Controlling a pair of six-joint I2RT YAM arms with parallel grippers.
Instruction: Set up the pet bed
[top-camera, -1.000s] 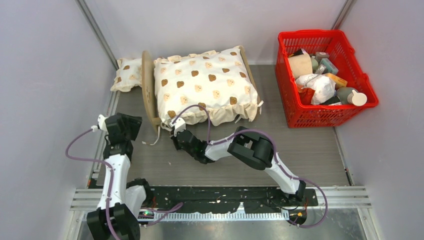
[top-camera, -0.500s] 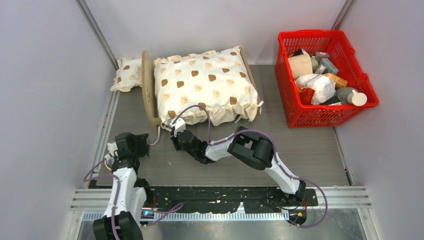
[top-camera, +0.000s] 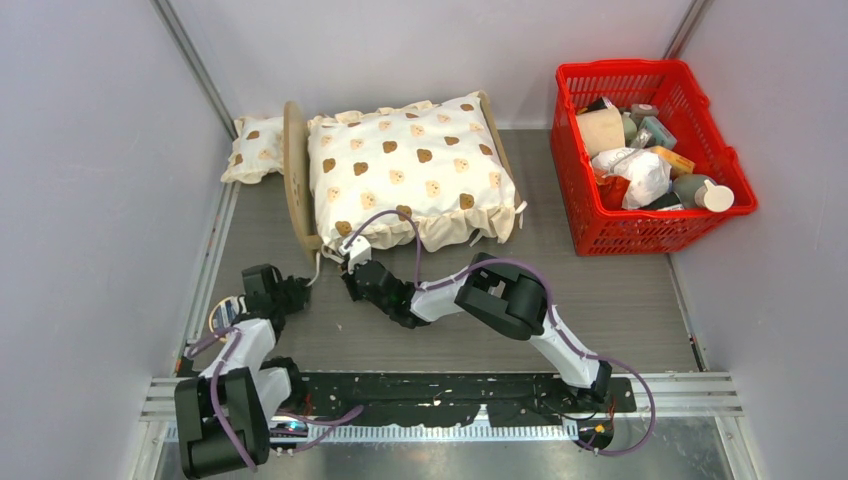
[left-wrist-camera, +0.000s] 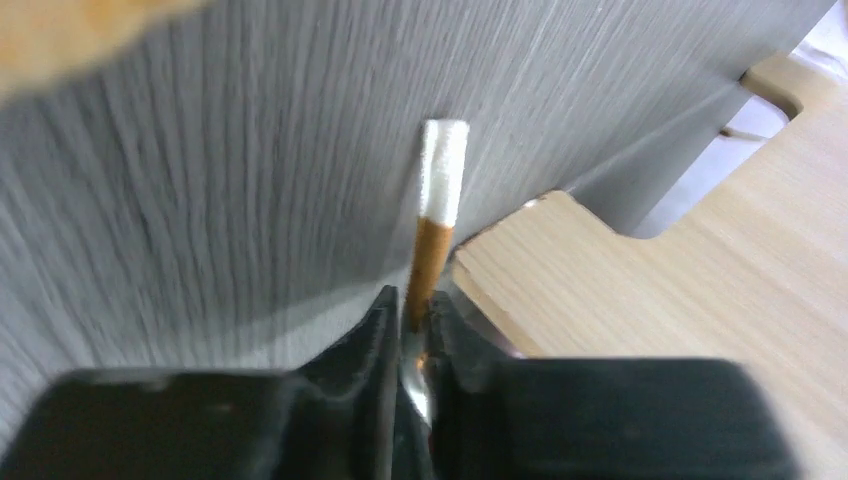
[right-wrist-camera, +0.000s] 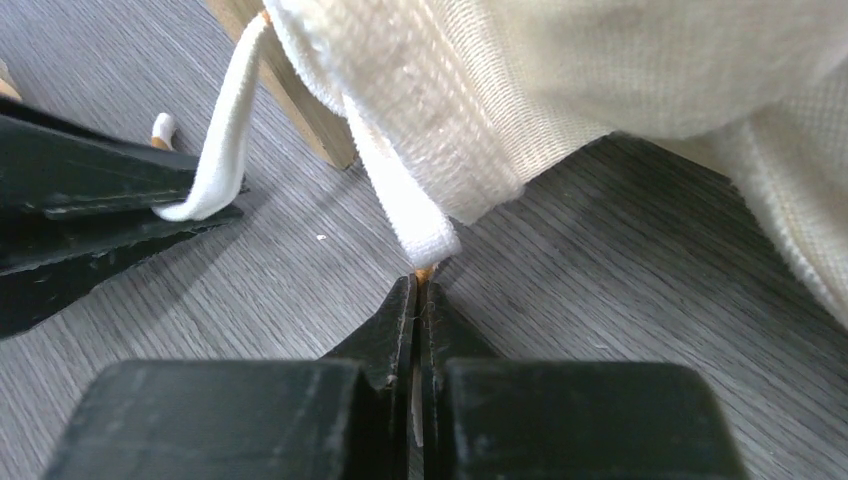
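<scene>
Tying step: my left gripper (left-wrist-camera: 412, 302) nips the orange tie (left-wrist-camera: 434, 235) at its fingertips, my right gripper (right-wrist-camera: 418, 292) clamps the white ribbon (right-wrist-camera: 402, 205) likewise, and I judge crossing them comes next.

From high behind the arms, the overhead camera looks down on the whole table (top-camera: 600, 290) from well back. The left wrist camera sits low and very near, facing past a tie (left-wrist-camera: 438, 215) to the pet bed (left-wrist-camera: 650, 290). The right wrist camera faces the cushion (right-wrist-camera: 520, 90) hem. All three share that near bed corner.
</scene>
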